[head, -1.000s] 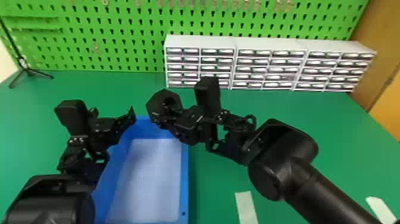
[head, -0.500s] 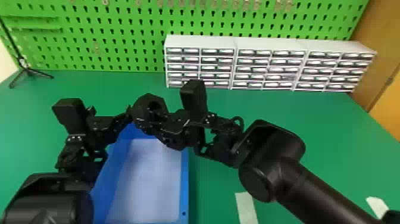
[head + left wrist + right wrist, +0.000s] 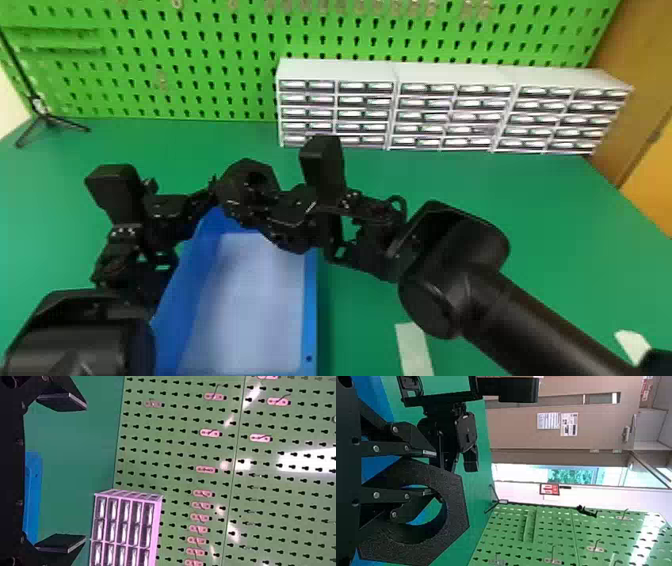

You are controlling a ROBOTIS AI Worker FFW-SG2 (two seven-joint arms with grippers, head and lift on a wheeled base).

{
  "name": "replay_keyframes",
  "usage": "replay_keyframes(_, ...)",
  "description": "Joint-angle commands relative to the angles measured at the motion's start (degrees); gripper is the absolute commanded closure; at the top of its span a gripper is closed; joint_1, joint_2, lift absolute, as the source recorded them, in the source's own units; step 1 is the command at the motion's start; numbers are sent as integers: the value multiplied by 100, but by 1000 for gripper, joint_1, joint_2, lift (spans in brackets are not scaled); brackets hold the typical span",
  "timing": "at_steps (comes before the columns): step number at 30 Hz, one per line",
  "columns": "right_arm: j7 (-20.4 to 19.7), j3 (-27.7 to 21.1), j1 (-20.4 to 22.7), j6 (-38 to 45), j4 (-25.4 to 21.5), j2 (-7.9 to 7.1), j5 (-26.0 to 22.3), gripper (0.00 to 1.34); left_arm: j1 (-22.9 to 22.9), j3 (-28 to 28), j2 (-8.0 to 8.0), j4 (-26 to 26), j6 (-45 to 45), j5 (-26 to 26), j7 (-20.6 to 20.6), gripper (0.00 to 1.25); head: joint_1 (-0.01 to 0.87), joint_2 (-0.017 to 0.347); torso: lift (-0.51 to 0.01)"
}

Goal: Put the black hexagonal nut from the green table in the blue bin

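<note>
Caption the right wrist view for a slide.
Black hexagonal nut pinched between the right arm's fingers, with the blue bin beyond.

Robot's black arms (image 3: 530, 320), smooth and tubular with a soft sheen, rounded joint housings (image 3: 435, 300), boxy black blocks (image 3: 322, 167), silver-toned screws (image 3: 376, 449) on narrow bars (image 3: 389, 495), flat fingers (image 3: 59, 400)

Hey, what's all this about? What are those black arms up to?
A robot is putting a big black nut away in the blue bin. Its right gripper has hold of the nut's ring, with one finger through the hole and one outside. The nut is held up by the bin's far end, not yet inside. The left gripper is open and holds nothing.
</note>
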Motion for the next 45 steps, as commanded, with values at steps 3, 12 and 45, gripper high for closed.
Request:
replay_keyframes(3, 0, -18, 9, 0, 13, 0, -18, 883, 2, 37, 0, 0, 0, -21, -1, 114, 692, 8, -97)
replay_keyframes(12, 106, -79, 27, 0, 57, 18, -27, 593, 19, 81, 0, 18, 0, -47, -1, 114, 692, 8, -97)
replay_keyframes(45, 211, -1239, 563, 360, 31, 158, 386, 562, 63, 90, 0, 18, 0, -39, -1, 117, 692, 8, -97)
